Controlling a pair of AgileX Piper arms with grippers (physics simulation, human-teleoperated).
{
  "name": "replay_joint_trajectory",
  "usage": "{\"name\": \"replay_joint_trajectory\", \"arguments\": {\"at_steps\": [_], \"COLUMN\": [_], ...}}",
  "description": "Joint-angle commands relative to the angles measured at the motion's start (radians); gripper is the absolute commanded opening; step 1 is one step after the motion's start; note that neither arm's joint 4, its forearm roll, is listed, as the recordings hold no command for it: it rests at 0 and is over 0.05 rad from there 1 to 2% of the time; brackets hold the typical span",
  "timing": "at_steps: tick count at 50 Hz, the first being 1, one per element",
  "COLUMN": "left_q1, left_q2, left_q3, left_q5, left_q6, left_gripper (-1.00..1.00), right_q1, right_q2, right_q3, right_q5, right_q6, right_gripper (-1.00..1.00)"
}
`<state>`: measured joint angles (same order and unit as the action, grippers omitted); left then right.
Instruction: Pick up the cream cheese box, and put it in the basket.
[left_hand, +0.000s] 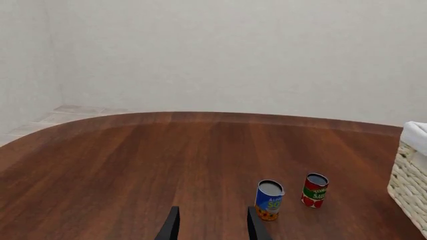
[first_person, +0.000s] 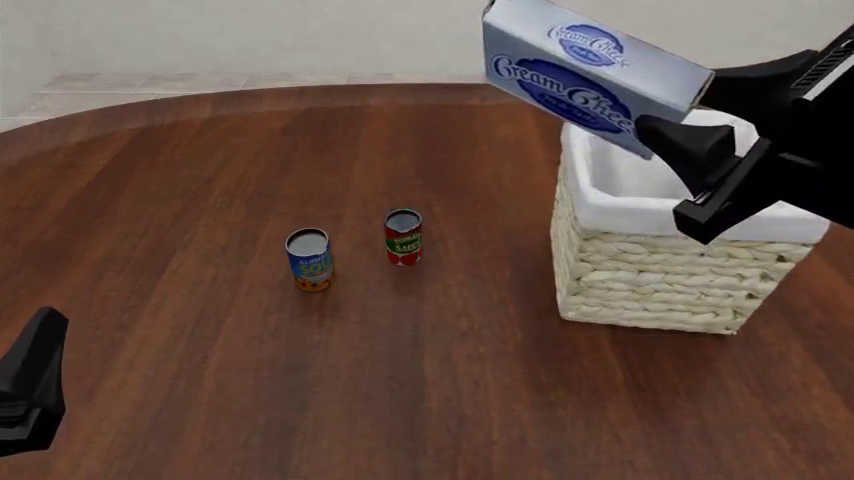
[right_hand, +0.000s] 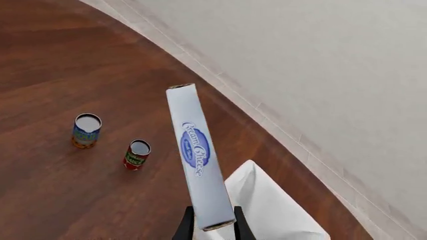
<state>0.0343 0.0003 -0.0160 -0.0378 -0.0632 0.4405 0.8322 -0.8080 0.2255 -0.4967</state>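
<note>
**Currently held aloft: cream cheese box above basket**

Item 1, nearest: left claw, low at the near left corner of the front view. In its wrist view 2 dark fingers stand apart with bare wood between them; nothing is gripped. It sits well apart from every object.

Item 2: worktop, dark reddish-brown wood with a curved far edge, backed by a pale wall.

Item 3: blue can, upright, grey lid, blue label with an orange band at the base. It stands left of centre on the worktop.

Item 4: red can, upright, grey lid, red and green label. It stands just beside the blue can, to its right and slightly farther back, not touching it.

Item 5: basket, square, pale woven wicker, white cloth lining folded over the rim. It rests on the right half of the worktop, well apart from the 2 cans. Its interior shows only white lining where visible.

Item 6: right claw, dark, entering from the right edge, raised over the basket. Its fingers are closed on 1 end of the carton; the wrist view shows a finger pressed to each broad face.

Item 7: cream cheese box, flat white carton with blue oval logos and script lettering. It is clear of the worktop, tilted, its free end pointing up and left, hanging above the basket's near-left rim and not touching it.
</note>
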Motion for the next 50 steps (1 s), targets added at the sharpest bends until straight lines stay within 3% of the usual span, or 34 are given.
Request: {"name": "replay_joint_trajectory", "arguments": {"at_steps": [1, 50], "left_q1": [0.000, -0.004], "left_q2": [0.000, 0.000], "left_q3": [0.000, 0.001], "left_q5": [0.001, 0.001], "left_q6": [0.000, 0.005], "left_gripper": [1.00, 1.00], "right_q1": [-0.026, -0.137], "right_q2": [0.005, -0.030], "right_q3": [-0.002, 0.002], "right_q5": [-0.013, 0.013], "right_q6": [0.019, 0.003], "right_gripper": [-1.00, -1.00]}}
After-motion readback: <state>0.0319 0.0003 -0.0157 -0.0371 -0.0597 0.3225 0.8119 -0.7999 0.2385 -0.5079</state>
